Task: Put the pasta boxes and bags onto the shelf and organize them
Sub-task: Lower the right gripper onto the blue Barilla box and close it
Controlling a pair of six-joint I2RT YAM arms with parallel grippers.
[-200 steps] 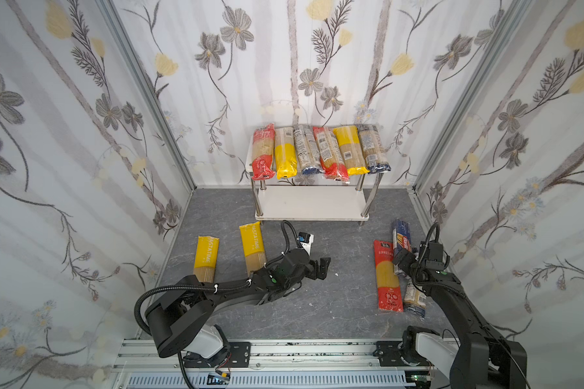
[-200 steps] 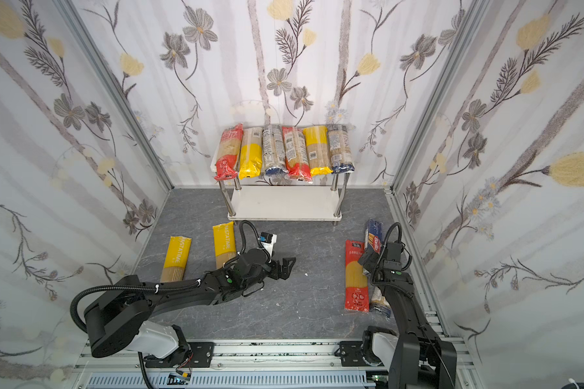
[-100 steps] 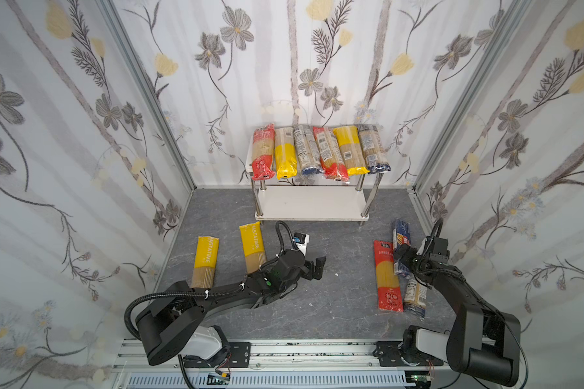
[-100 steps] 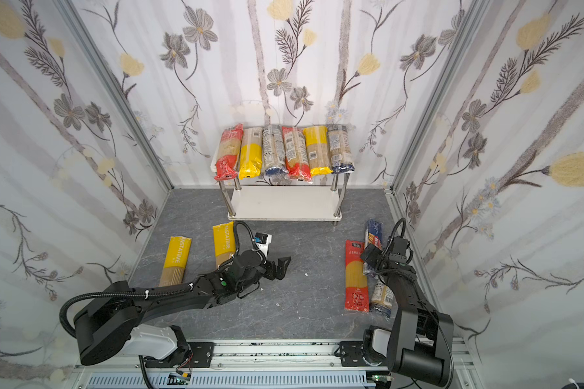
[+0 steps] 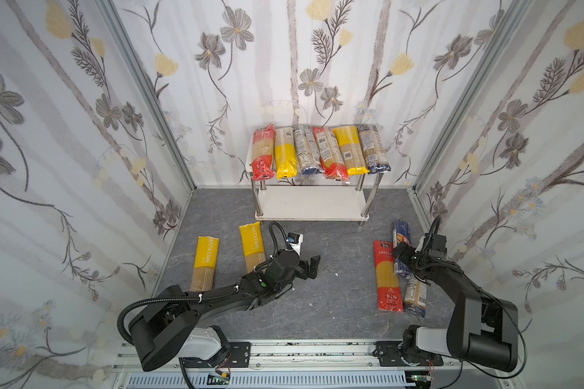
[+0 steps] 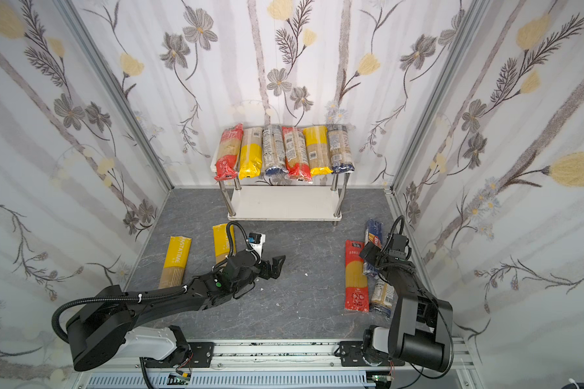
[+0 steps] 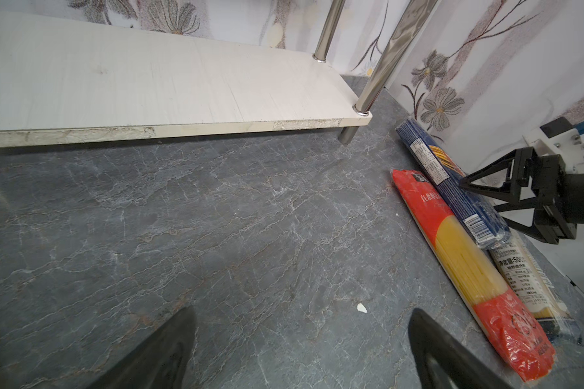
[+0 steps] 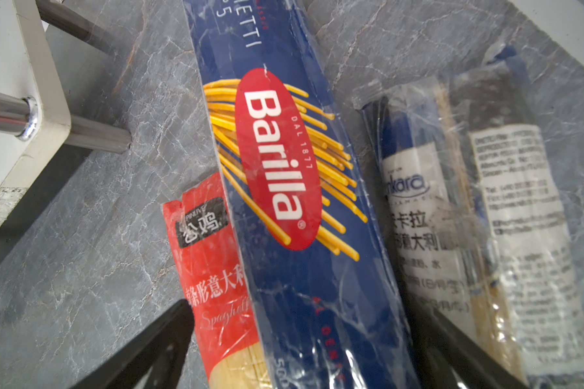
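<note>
R claw (image 5: 401, 257) hangs wide open & empty over long dark-blue Barilla spaghetti box (image 8: 284, 161): centre at mid-length, drop, squeeze narrow sides gently.

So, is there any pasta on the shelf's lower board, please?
No, the lower board is bare across its whole visible surface in the left wrist view.

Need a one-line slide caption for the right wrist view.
Open right gripper lined up over the Barilla pack, red spaghetti bag and clear Ankara bag alongside.
</note>
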